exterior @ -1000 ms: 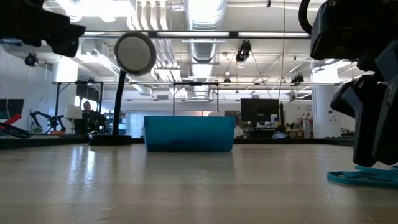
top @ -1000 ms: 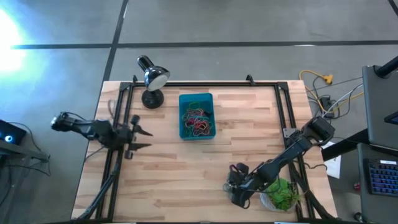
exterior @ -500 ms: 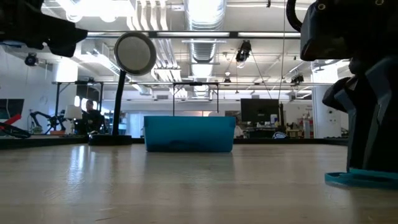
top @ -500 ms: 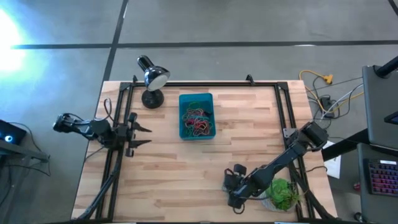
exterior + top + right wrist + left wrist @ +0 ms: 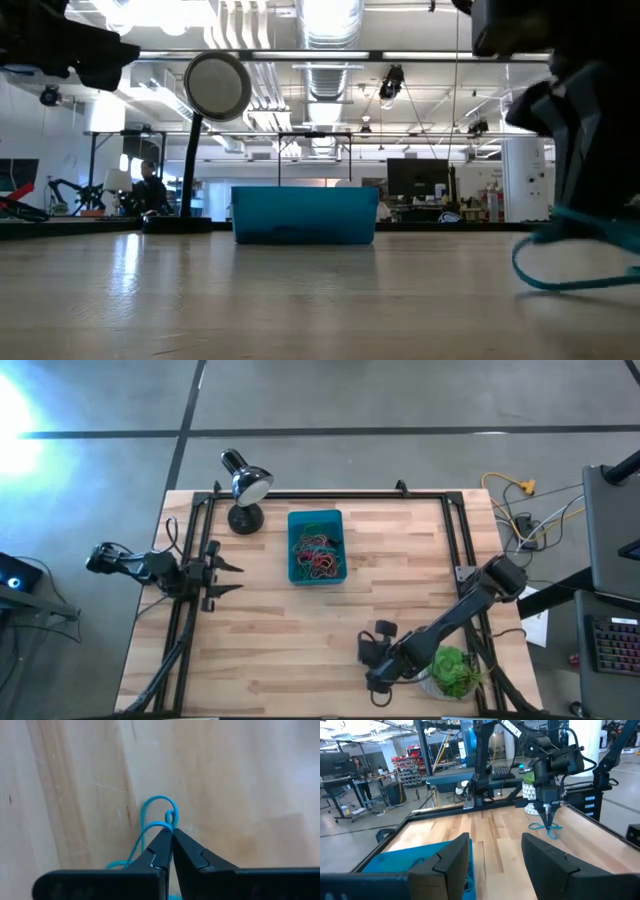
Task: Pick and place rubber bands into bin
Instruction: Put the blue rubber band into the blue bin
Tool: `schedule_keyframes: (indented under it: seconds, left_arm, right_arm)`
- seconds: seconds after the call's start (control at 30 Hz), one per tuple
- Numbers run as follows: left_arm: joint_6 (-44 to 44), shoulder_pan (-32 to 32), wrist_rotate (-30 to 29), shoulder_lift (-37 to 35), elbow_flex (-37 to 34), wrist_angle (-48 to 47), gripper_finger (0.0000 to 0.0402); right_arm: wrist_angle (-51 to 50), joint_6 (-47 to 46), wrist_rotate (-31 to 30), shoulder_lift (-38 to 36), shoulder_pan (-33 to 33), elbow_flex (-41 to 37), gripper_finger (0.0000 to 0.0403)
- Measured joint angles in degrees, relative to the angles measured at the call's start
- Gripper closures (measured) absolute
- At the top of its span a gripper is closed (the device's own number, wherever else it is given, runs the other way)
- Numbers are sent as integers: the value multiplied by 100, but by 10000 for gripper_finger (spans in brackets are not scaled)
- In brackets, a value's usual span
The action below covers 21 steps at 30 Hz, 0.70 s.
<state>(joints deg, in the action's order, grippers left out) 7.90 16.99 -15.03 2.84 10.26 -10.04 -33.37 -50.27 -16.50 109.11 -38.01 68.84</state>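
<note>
The right arm reaches low across the wooden table (image 5: 300, 630), its right gripper (image 5: 171, 836) pinched on a thin blue rubber band (image 5: 150, 822) near the potted green plant (image 5: 455, 672), well apart from the teal-blue plastic bin (image 5: 294, 572). The left gripper (image 5: 495, 855) waits open at the table's left edge.

Light wood plank bench (image 5: 300, 630) with a black frame round its edges. Sitting on it: teal bin (image 5: 316, 547) near the back, black lamp (image 5: 243, 488) just beside it, potted plant (image 5: 455, 673) at the front right corner.
</note>
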Motion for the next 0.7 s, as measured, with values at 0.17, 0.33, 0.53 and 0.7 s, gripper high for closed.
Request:
schedule_keyframes:
  seconds: [0.17, 0.33, 0.53, 0.7]
  left_arm:
    - [0, 0, 3, 6, -4, 14, 235]
    - [0, 0, 17, 7, -4, 34, 235]
    - [2, 0, 67, 8, -4, 40, 235]
    - [2, 0, 128, 1, -4, 50, 235]
  right_arm:
    - [-1123, 232, -177, -93, 98, 674, 394]
    - [-1851, 828, -654, -103, 272, 1376, 394]
    - [-913, 2185, -730, -115, 840, 1544, 394]
    - [533, 3247, 6, -113, 1372, 1317, 394]
